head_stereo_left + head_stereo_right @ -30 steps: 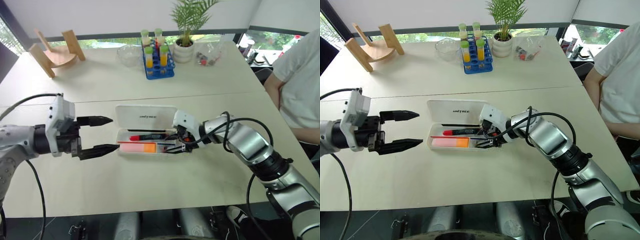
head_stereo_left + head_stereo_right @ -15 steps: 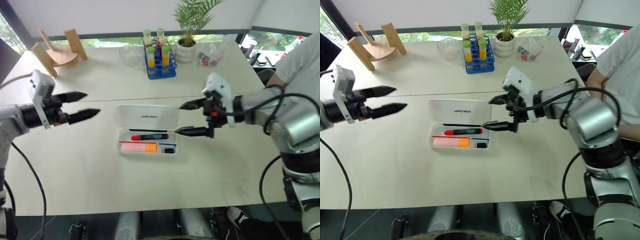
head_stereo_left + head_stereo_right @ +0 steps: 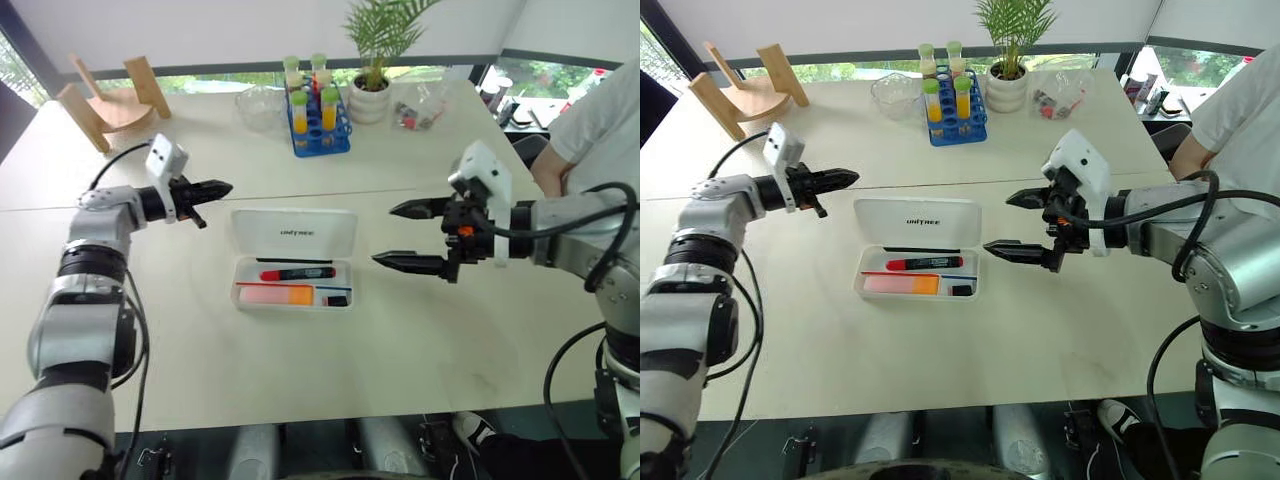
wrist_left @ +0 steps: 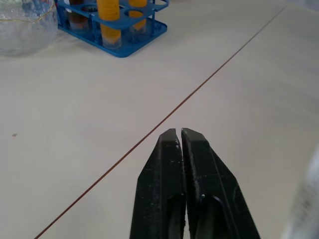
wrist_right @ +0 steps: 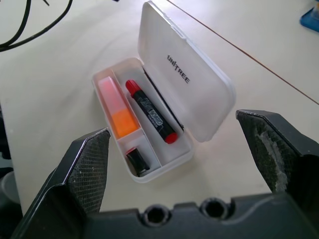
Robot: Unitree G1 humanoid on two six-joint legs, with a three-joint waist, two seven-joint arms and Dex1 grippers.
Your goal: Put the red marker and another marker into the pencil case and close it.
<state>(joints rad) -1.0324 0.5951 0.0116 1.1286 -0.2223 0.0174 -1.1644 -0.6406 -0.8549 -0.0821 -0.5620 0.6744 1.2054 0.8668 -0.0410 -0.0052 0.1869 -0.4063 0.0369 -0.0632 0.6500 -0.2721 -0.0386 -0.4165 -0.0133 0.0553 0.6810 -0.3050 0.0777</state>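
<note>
The white pencil case [image 3: 262, 234] lies open in the middle of the table, its lid tipped back. In its tray rest the red marker [image 3: 297, 273] and, in front of it, the pink-orange highlighter [image 3: 275, 295]; both also lie below my right wrist camera, red marker [image 5: 149, 111] beside highlighter [image 5: 117, 108]. My left gripper [image 3: 225, 187] is shut and empty, hovering to the left of the lid's back corner, tips pointing at it. My right gripper [image 3: 385, 235] is open and empty, raised to the right of the case.
A small black item [image 3: 338, 299] sits in the tray's right compartment. At the back stand a blue tube rack [image 3: 318, 120], a glass bowl [image 3: 258, 108], a potted plant [image 3: 370, 95] and a wooden stand [image 3: 110, 105]. A person [image 3: 600, 130] sits at the right edge.
My right gripper has lifted out of the tray and drawn off to the right, staying open. My left gripper has reached forward to beside the lid and shut.
</note>
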